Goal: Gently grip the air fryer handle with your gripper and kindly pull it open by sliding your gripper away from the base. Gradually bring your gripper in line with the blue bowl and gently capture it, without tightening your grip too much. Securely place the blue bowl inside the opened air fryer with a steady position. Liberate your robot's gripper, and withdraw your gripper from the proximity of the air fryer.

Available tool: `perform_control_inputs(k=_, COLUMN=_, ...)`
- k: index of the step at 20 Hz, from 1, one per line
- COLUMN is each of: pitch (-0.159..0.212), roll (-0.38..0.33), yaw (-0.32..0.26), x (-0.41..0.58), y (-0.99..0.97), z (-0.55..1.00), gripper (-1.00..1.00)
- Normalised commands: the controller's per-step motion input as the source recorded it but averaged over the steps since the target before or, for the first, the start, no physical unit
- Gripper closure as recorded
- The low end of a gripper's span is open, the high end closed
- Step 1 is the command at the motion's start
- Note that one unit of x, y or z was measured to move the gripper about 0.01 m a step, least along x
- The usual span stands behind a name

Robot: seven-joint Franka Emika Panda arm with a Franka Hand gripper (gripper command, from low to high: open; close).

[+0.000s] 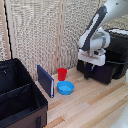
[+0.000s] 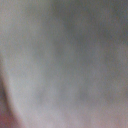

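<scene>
On wooden table (image 1: 95, 107), toward exterior view's right: air fryer (image 1: 114, 60), glossy black, boxy, likely heavy enough to stay put during a pull. Handle not made out, masked by arm (image 1: 97, 30) and gripper (image 1: 90, 69) pressed close at drawer front. Fingers partly closed, probably on handle. Blue bowl (image 1: 65, 88) near table middle, well apart from fryer, just beside red cup (image 1: 62, 74) and dark-blue panel (image 1: 45, 80); looks light, stiff plastic, slippery, best pinched over rim. Black case (image 1: 17, 95) at exterior view's left, cut off. Wrist view all grey blur, nothing readable. Drawer open or shut unclear.
</scene>
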Motion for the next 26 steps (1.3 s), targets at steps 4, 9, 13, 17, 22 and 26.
perform_control_inputs(k=4, pitch=-0.002, roll=-0.002, yaw=-0.07, x=0.189, y=0.22, z=-0.12, gripper=1.0)
perform_control_inputs(k=9, pitch=0.012, roll=-0.013, yaw=-0.067, x=-0.002, y=0.21, z=0.05, gripper=-1.0)
perform_control_inputs(k=13, pitch=0.0, roll=-0.006, yaw=-0.044, x=0.0, y=0.12, z=0.52, gripper=-1.0)
perform_control_inputs(k=17, pitch=0.0, roll=0.0, yaw=-0.001, x=-0.006, y=0.21, z=0.82, gripper=-1.0)
perform_control_inputs(k=22, pitch=0.016, roll=0.063, yaw=-0.027, x=-0.026, y=0.35, z=0.6, gripper=-1.0)
perform_control_inputs(k=26, pitch=0.003, roll=0.145, yaw=-0.024, x=-0.193, y=0.46, z=0.44, gripper=-1.0)
